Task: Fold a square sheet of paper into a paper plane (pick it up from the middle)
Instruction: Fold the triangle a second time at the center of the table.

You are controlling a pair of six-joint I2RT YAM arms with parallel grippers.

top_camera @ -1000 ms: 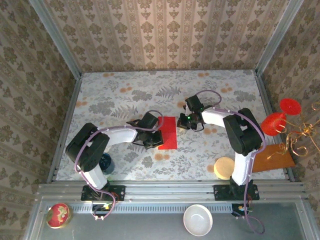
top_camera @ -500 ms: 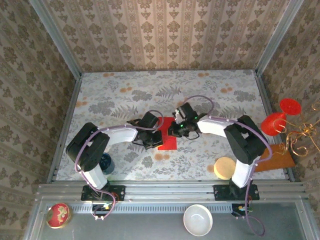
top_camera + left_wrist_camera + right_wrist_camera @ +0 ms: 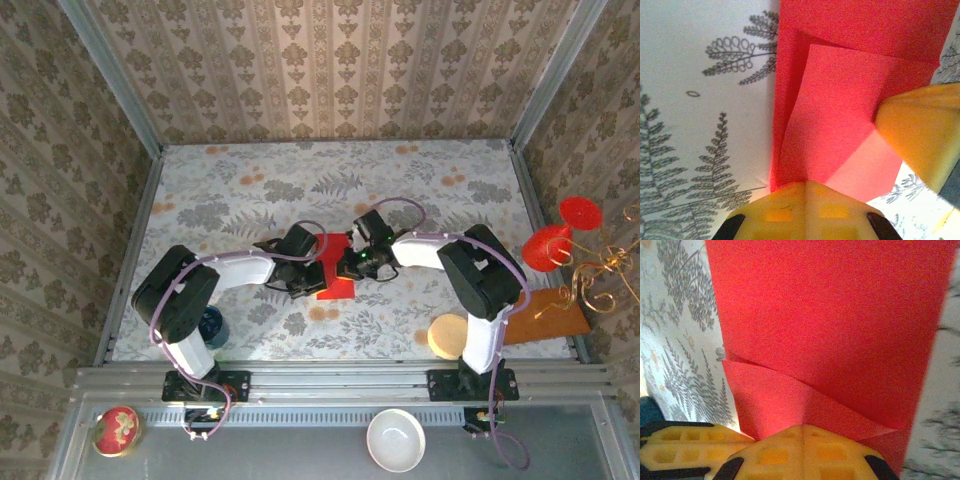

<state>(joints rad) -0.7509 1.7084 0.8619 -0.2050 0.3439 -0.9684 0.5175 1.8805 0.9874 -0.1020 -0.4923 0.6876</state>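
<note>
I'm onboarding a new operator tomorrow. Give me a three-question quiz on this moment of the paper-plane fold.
1. True or false: the red sheet lies flat, without creases.
2. Which sits on the grey ledge? A white bowl; B banana; C scissors.
3. Whose jaws are shut on the sheet: left gripper, right gripper, or both?
Key: 1 false, raised folds show in both wrist views; 2 A; 3 both.
</note>
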